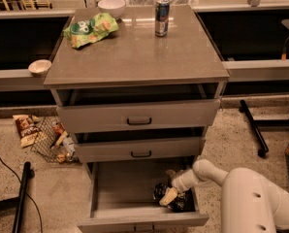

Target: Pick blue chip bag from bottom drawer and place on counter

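Observation:
The bottom drawer is pulled open below two shallower drawers. The blue chip bag, dark and crumpled, lies in its right front corner. My gripper reaches into the drawer from the right, right on top of the bag, with one pale finger lying across it. The white arm comes in from the lower right. The counter is the glossy grey-brown top of the cabinet.
On the counter stand a green and yellow bag, a white bowl and a can. A small bowl sits on the left ledge. Snack packets and a wire rack lie on the floor at left. A black stand leg is at right.

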